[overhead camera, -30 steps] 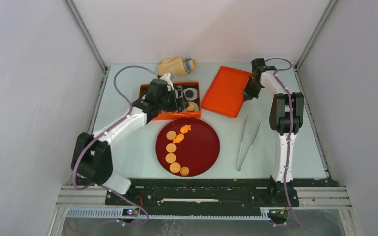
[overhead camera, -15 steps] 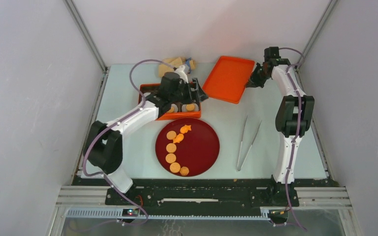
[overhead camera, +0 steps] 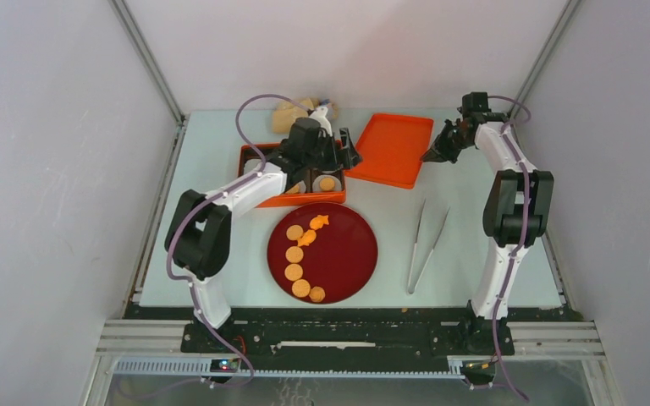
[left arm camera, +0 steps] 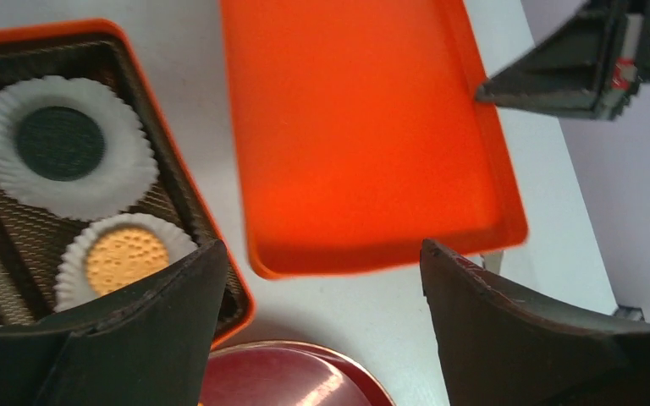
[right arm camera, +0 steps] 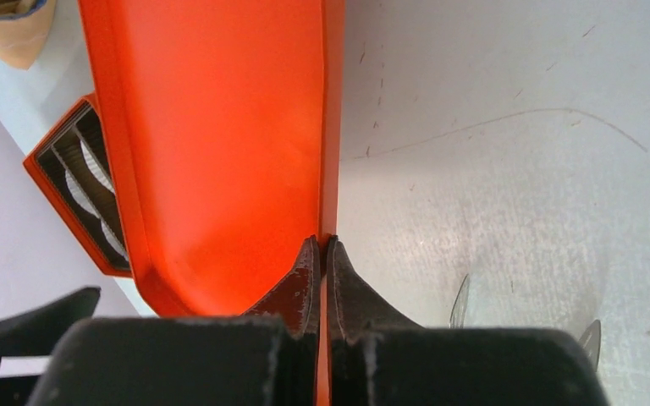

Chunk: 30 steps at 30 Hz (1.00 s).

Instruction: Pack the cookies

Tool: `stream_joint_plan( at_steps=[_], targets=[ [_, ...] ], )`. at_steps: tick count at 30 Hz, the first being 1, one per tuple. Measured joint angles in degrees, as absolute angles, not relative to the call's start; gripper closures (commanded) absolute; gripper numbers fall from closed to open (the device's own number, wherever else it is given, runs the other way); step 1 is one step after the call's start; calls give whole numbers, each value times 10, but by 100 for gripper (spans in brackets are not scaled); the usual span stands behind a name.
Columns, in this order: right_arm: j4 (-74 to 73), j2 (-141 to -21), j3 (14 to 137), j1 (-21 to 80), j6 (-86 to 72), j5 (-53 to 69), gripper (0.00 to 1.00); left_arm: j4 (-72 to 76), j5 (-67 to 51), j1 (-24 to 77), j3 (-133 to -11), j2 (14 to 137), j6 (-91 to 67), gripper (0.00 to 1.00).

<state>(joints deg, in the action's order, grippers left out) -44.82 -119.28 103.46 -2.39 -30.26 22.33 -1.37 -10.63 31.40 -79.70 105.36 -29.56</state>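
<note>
left gripper (left arm camera: 320,255): jaws spread wide, holding nothing, over orange tray's (left arm camera: 355,127) near edge | right gripper (right arm camera: 326,254): pinched tight on tray rim | cookies (overhead camera: 294,254): row on dark red plate (overhead camera: 343,249), two in orange box (overhead camera: 281,201)

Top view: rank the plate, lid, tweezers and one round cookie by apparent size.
Largest to smallest:
1. plate
2. lid
3. tweezers, long but very thin
4. cookie

The orange lid (left arm camera: 364,135) is smooth, faintly glossy plastic; the red plate (overhead camera: 351,254) gleams; white liners (left arm camera: 118,182) are pleated paper; the tan cookie (left arm camera: 125,255) and scratched bench (right arm camera: 508,169) look matt.
</note>
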Motion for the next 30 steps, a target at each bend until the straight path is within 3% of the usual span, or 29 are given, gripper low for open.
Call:
stream_joint_plan(
  at_steps=[17, 20, 21, 24, 28, 30],
  targets=[
    [-392, -1155, 950, -29, -303, 320, 100, 30, -183, 271, -800, 1141, -287, 10],
    [-379, -1155, 937, -24, -304, 338, 100, 60, -215, 271, -800, 1146, -302, 16],
    [-375, -1155, 934, -21, -305, 342, 100, 67, -223, 271, -800, 1146, -307, 21],
    [-359, -1155, 923, -17, -308, 352, 100, 91, -246, 271, -800, 1146, -325, 57],
    [-347, -1155, 908, -16, -306, 347, 100, 121, -269, 262, -800, 1146, -358, 98],
    [-347, -1155, 903, -16, -305, 350, 100, 150, -288, 258, -801, 1146, -363, 100]
  ],
)
